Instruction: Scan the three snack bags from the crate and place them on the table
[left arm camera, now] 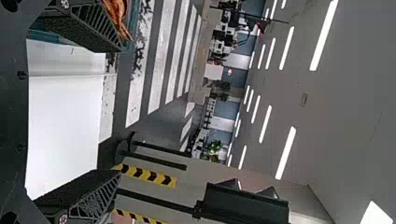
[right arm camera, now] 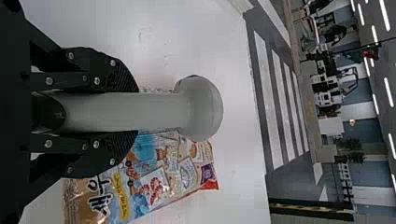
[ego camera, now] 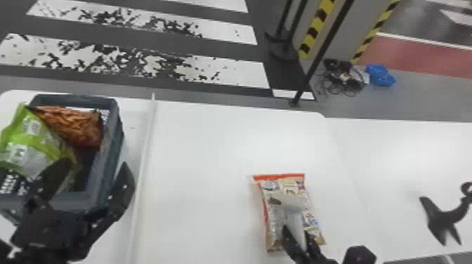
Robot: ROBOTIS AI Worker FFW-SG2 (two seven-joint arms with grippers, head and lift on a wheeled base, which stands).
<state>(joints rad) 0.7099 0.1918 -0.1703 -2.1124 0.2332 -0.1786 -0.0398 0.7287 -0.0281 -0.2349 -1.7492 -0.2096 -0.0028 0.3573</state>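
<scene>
1. Head view: can spot two bags in the crate (ego camera: pixel 113 140), a green snack bag (ego camera: pixel 31 151) on its left part and an orange-brown snack bag (ego camera: pixel 73 126) at its far end. Looks like two to go, each with a lift, a scan and a spot on the table (ego camera: pixel 210 140) to come.
2. Head view: hangs high over the near right part of the crate, this left gripper (ego camera: pixel 96 163), with wide, empty fingers. Seems ready for a bag, but must watch out for the crate wall.
3. Head view: lies flat on the table, right of the crate and well apart from it, a red-topped snack bag (ego camera: pixel 274 217). Counts as one bag out. Just above it, a white scanner (ego camera: pixel 288 202) in the right gripper (ego camera: pixel 296 231).
4. Left wrist view: shows fingers far apart, with no bag in them. Near one finger, a bit of the orange-brown snack bag at the crate.
5. Right wrist view: holds the scanner by its handle, with narrow fingers, one on each side. Over the red-topped snack bag, away from the crate, maybe for a scan. Cannot tell about a finished scan.
</scene>
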